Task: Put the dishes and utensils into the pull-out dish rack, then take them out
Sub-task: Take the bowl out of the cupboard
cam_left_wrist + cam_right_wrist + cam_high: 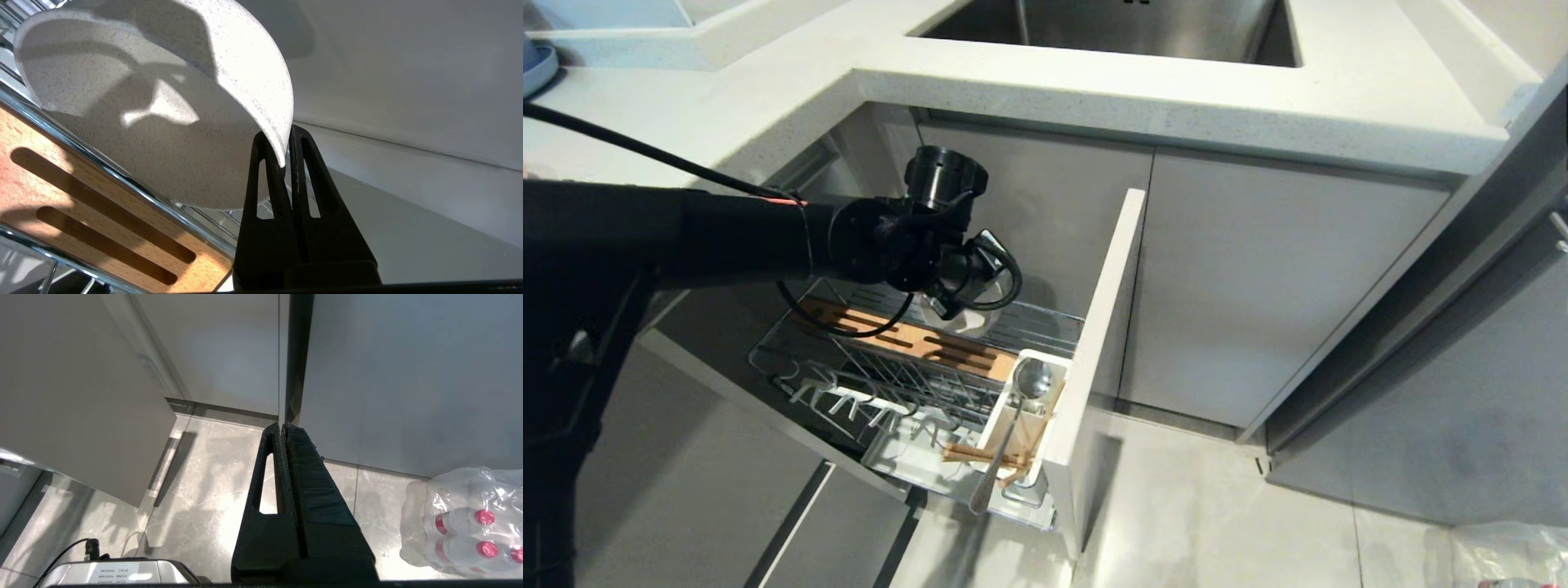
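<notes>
Bowl (163,122), tilted in the far part of the rack (915,359), sits pinched at its rim by my left gripper (286,159), and such a thin edge-hold may slip, dropping it onto the wires.

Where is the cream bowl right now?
In the head view the bowl sits at the back of the rack, behind the wood strip, its rim pinched by the left gripper.

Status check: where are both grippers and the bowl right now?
Left gripper shut on cream-white bowl rim, bowl in the pull-out dish rack. Right gripper shut, empty, parked above floor. Spoon and chopsticks in utensil cup. Nothing blocking.
</notes>
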Tool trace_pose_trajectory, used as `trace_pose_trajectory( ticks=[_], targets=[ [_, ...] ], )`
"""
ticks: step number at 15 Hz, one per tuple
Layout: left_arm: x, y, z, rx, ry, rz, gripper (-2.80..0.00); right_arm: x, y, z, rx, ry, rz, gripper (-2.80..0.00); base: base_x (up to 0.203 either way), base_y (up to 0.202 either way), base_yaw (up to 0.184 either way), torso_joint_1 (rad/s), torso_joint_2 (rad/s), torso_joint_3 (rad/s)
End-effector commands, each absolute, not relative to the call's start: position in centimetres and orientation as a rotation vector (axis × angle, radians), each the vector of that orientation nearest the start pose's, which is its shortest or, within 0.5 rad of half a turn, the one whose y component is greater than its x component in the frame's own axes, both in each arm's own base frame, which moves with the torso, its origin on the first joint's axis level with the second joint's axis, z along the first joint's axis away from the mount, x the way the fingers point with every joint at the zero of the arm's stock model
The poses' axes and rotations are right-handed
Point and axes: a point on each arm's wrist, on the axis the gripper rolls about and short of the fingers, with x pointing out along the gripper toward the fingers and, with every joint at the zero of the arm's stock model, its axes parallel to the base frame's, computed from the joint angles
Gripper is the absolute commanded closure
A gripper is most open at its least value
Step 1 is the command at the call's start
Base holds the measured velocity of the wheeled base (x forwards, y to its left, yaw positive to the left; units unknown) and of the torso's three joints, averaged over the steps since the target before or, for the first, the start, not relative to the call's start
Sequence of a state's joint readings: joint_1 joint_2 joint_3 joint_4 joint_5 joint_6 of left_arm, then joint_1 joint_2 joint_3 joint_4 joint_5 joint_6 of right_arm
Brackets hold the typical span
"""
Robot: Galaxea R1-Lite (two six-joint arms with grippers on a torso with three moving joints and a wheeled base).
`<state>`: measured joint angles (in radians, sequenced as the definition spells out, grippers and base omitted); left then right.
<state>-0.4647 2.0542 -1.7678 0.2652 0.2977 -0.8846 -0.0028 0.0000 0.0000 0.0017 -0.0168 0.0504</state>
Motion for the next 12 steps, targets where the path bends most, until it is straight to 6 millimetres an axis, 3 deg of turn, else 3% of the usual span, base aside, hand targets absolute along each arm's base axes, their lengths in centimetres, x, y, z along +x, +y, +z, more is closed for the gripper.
trace_pose_trajectory(
  ticks=[1,6,12],
  targets=[
    [36.7,-17.9,24.4,-0.670,0.529,0.064,0.00,-2.3,0.0,7.5,0.051,0.003,-0.020,0.00,0.000,0.000,0.000,0.000,0.00,0.000],
    [32.7,-17.0,29.1,-0.728,0.447,-0.005,0.00,-2.3,0.0,7.5,0.051,0.003,-0.020,0.00,0.000,0.000,0.000,0.000,0.00,0.000],
    [25.4,-15.7,35.2,-0.786,0.337,-0.142,0.00,-2.3,0.0,7.5,0.051,0.003,-0.020,0.00,0.000,0.000,0.000,0.000,0.00,0.000]
  ],
)
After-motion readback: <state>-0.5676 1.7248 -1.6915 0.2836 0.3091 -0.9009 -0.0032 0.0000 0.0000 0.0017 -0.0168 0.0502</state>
